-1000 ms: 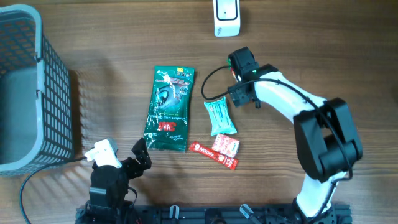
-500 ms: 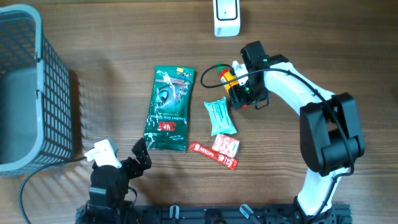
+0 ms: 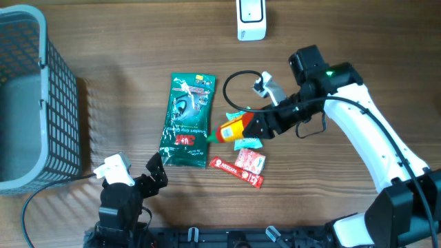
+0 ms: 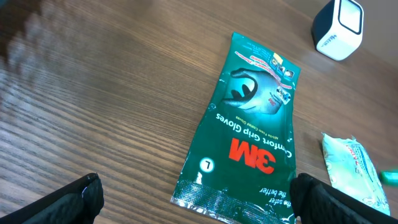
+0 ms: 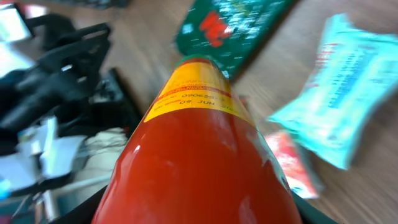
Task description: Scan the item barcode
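**A:** So, what does the right gripper point(image 3: 257, 125) have?

**B:** Its fingers are clamped on a sauce bottle point(image 3: 231, 129); the bottle hangs clear of the table point(image 3: 138, 41), cap pointing away from the wrist, over a teal packet point(image 5: 348, 81).

**A:** And how should it scan?

**B:** I'd carry it level to the scanner point(image 3: 251, 19), well beyond the gripper on the side away from the robot's base; roll the wrist until the label faces it; I cannot tell where the barcode is, so turn slowly.

**A:** Is there room?

**B:** Bare wood lies between gripper and scanner; a cable loop point(image 3: 234, 79) arches just beside the fingers and could snag; the glove pack point(image 3: 187, 120) lies past the cap, the sachets point(image 3: 241, 169) below; the left gripper point(image 3: 157, 172) is spread wide, empty, well apart.
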Robot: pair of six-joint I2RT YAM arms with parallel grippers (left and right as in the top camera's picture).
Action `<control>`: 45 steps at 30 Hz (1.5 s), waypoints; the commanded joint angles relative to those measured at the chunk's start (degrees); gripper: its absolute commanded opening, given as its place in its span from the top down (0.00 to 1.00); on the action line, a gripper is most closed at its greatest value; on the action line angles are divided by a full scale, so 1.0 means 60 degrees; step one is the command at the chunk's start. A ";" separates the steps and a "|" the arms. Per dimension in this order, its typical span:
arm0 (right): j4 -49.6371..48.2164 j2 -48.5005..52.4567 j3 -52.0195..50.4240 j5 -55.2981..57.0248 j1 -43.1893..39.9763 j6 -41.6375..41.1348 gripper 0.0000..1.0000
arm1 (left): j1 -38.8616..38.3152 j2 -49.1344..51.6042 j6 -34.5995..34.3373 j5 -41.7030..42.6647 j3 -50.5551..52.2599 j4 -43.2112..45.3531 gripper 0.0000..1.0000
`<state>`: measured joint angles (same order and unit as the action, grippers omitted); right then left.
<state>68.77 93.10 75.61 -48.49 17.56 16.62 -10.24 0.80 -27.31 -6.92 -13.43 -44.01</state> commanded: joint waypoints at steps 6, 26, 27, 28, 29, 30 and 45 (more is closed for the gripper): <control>0.1151 -0.0102 -0.0036 -0.2153 -0.0011 0.2616 0.58 | -0.0069 -0.0051 0.0004 0.0080 0.0062 -0.0007 0.00; -0.3475 0.0270 0.1938 1.0983 0.0379 -0.4054 0.50 | -0.0069 -0.0051 0.0004 0.0080 0.0062 -0.0007 0.00; -0.3836 0.0463 0.1956 1.1336 0.0412 -0.4036 0.49 | -0.0069 -0.0051 0.0004 0.0080 0.0062 -0.0007 0.00; -0.4426 0.0903 0.2065 1.1763 0.0437 -0.3974 0.49 | -0.0069 -0.0051 0.0004 0.0080 0.0062 -0.0011 0.00; -0.4739 0.1290 0.2226 1.2003 0.0448 -0.3778 0.48 | -0.0069 -0.0051 0.0004 0.0080 0.0062 -0.0011 0.00; -0.4911 0.1861 0.2619 1.2346 0.0477 -0.3504 0.48 | -0.0069 -0.0051 0.0004 0.0080 0.0062 -0.0011 0.00; -1.5154 0.9417 0.8488 1.9944 0.2401 0.9001 0.31 | -0.0069 -0.0051 0.0004 0.0080 0.0062 -0.0007 0.00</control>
<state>-23.99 147.89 125.10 66.19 31.33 59.70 -10.24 0.80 -27.31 -6.74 -13.43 -44.14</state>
